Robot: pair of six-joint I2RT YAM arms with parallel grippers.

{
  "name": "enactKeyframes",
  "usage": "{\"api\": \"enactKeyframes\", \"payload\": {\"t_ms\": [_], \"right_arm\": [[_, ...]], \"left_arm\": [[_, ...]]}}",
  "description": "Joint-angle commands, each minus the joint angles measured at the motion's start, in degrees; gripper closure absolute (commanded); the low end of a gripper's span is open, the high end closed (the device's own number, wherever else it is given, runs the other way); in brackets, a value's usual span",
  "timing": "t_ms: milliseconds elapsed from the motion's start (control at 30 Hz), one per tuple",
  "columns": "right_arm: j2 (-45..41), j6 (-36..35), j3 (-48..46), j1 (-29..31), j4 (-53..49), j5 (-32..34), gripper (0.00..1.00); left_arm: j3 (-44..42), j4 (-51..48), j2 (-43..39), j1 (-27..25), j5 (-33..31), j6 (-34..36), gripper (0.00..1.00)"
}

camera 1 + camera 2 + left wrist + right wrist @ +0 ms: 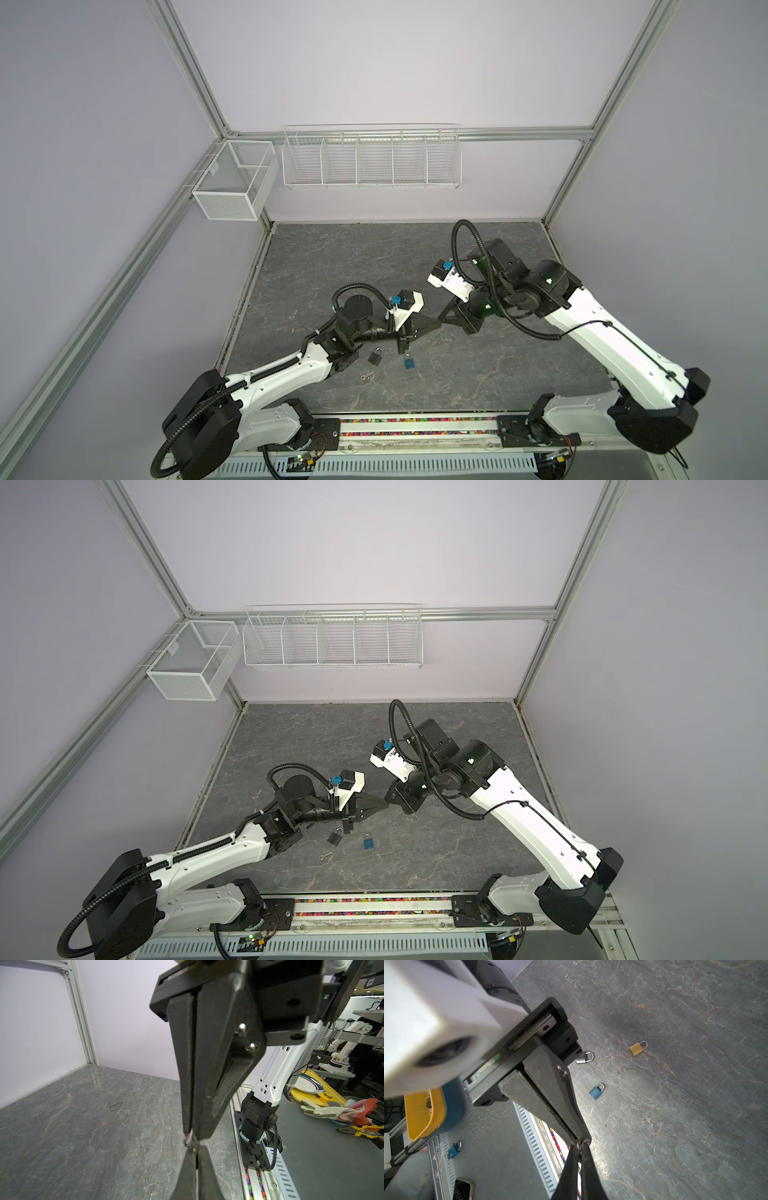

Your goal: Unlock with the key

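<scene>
**Key pinched between both arms, mid-air over the table**

Risk first. Both arms are gripping one small silver key on its wire ring [189, 1140], tip against tip. If one arm is pulling away while the other is clamping, the key is likely to be twisting out and dropping onto the grey marbled table [332, 257]. Very little metal is showing between the tips, so I cannot tell which side is holding the blade and which the ring. A hold on the ring alone would be leaving the blade swinging, spoiling any aim at a keyhole.

Fingers: the left fingers [188, 1178] are pressing fully together on the key. The right fingers [589, 1178] are clamping it from the opposite side, with no gap showing.

Pose: the left arm [291, 370] is reaching low and inward, its wrist turned so the fingers are pointing sideways. The right arm [590, 328] is arching up, then folding back down to meet them above mid-table, clear of the surface.

Locks: a blue padlock [597, 1091], a silver padlock [585, 1058] and a brass-coloured padlock [638, 1048] are lying flat on the table. A second ringed key [624, 1070] is lying among them. Which padlock the held key fits, I cannot tell.
</scene>
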Motion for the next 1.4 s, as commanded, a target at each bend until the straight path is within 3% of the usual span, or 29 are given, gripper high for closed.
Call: {"api": "enactKeyframes", "payload": {"t_ms": [0,100,233,500,667,833,967,1200,1367], "right_arm": [[-0.39,-1.72,1.16,-0.04,-0.54,-0.20,0.94],[-0.64,-1.62,1.04,-0.05,-0.02,-0.02,0.93],[-1.22,-1.06,0.66,-0.16,1.37,0.44,0.94],[-2.39,2.48,-0.31,-0.85,4.49,3.70,0.94],[-3.11,12.21,-2.73,-2.44,12.51,3.68,0.94],[-4.60,27.44,-10.14,-2.82,28.83,2.57,0.94],[-5.30,36.10,-14.48,-2.84,37.93,5.55,0.94],[-7.78,47.58,-21.74,-2.54,51.04,11.19,0.94],[-9.37,51.77,-24.90,-1.91,58.26,12.55,0.94]], "left_arm": [[1.47,1.13,-1.27,-0.19,-1.21,-0.29,1.00],[1.21,1.05,-1.72,-0.20,-2.35,-1.07,0.98],[0.69,0.97,-2.34,-0.17,-3.45,-1.44,0.78],[-1.82,-2.15,-6.23,0.09,-9.27,-2.35,0.60],[-6.79,4.52,-11.11,0.40,-22.68,-14.09,0.51],[-5.74,2.20,-14.68,0.48,-36.50,-28.07,0.49],[-6.09,1.64,-16.33,0.53,-47.47,-40.12,0.49],[-2.93,4.65,-11.83,0.53,-49.92,-51.45,0.49],[-0.40,11.50,-5.69,0.51,-47.38,-54.49,0.49]]}}
